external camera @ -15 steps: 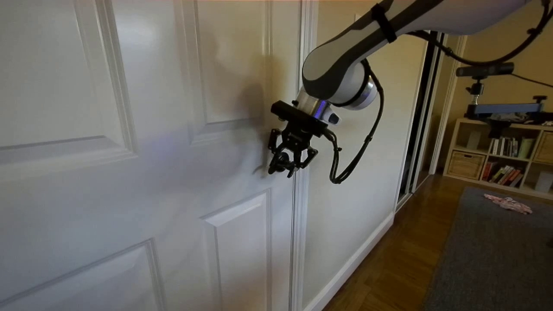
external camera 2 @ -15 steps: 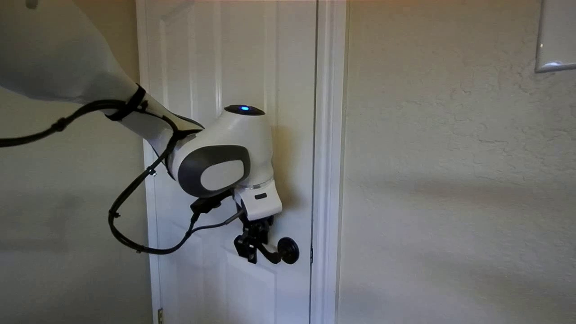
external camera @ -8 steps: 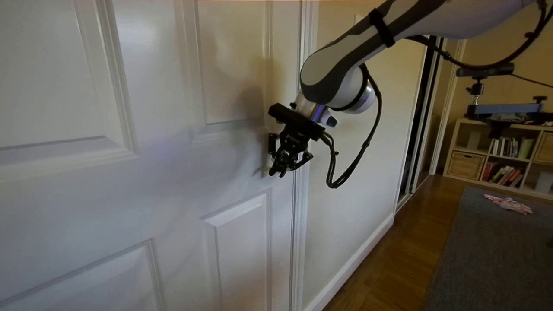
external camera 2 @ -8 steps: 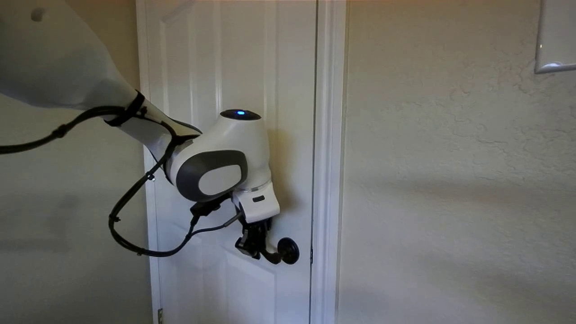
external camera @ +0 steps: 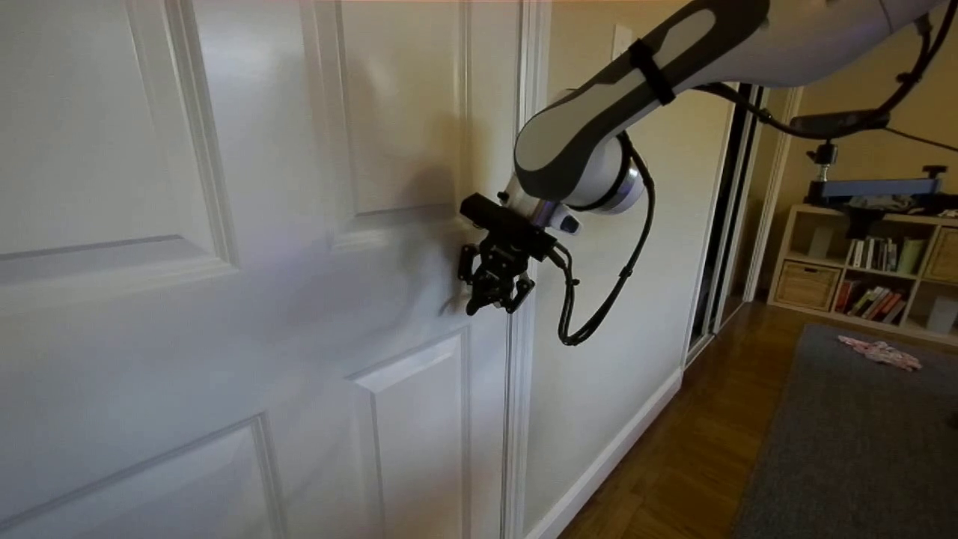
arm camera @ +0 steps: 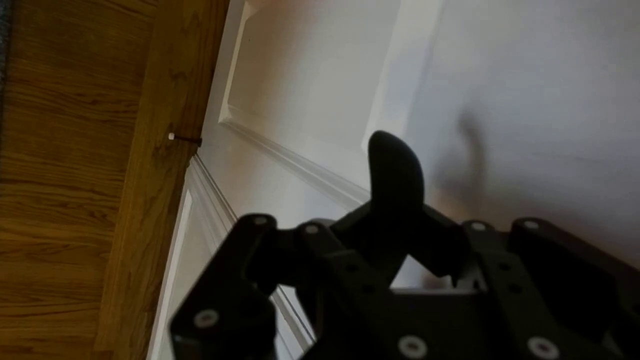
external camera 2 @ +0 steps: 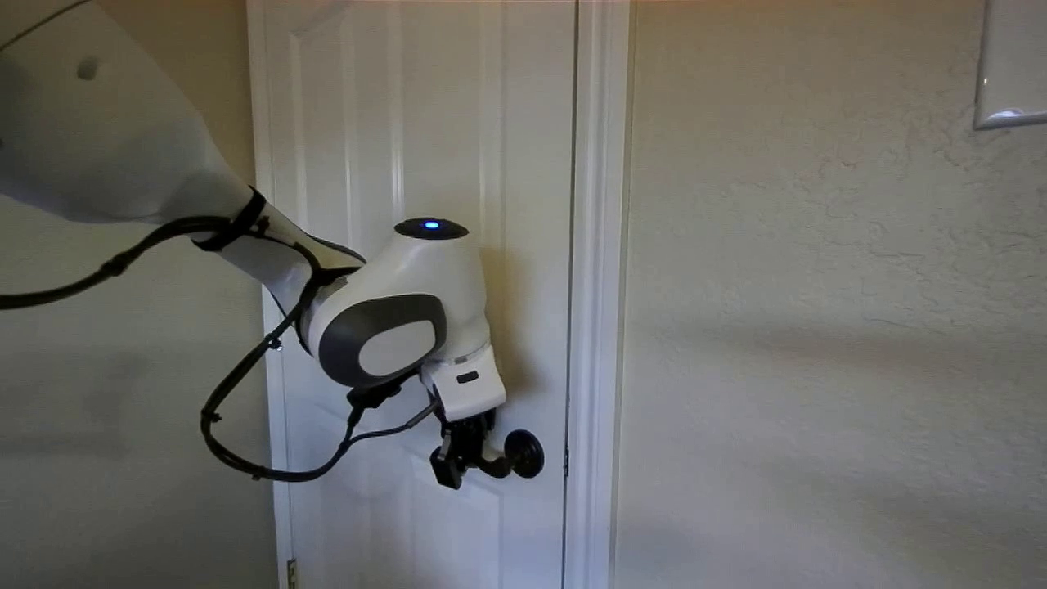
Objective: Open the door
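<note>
— How far along is it?
— Not far, I'd say. The door [external camera: 258,299] sits flush in its frame [external camera 2: 599,286] in both exterior views.
— And the arm [external camera: 595,108]?
— It slants down so that the claw [arm camera: 397,225] is at the handle [external camera 2: 520,456], near the door's edge. The wrist view, though dark, seems to show the claw clamped on the handle's lever [arm camera: 395,165], with the rounded end poking out past it.
— So what's left?
— Most of it, in my judgement: turn the handle, then swing the door. Whether the lever is tipped at all I can't tell; the claw covers too much.
— What is it all made of?
— The wall [external camera 2: 818,245] is rough and faintly ridged. The door is smooth white paint with raised rectangular panels, bevelled at the borders. The arm is pale, rounded shell with dark grey inlays; the claw, black angular links. The handle is black too, a round plate with a curved lever, so a grip might slide along it.
— Anything smaller?
— A brassy hinge [external camera 2: 291,574] on the opposite edge, which hints at a pull, and pale, round screws [arm camera: 412,346] on the claw.
</note>
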`<action>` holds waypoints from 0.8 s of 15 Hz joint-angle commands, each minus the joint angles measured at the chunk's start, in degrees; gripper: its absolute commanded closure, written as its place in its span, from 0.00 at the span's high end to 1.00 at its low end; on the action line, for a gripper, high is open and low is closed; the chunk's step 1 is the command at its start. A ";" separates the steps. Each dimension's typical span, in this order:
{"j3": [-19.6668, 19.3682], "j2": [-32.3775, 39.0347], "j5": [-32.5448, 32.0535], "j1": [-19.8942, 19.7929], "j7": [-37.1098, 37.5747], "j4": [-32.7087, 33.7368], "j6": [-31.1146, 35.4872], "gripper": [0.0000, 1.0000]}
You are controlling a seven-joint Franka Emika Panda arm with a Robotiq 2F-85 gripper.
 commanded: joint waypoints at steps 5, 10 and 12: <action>-0.12 2.14 -0.73 -0.18 -1.14 -3.00 -1.02 0.09; -0.31 3.53 -0.57 -0.78 -1.49 -4.37 -0.07 0.09; -0.14 3.45 -0.22 -1.03 -1.53 -5.43 0.75 0.09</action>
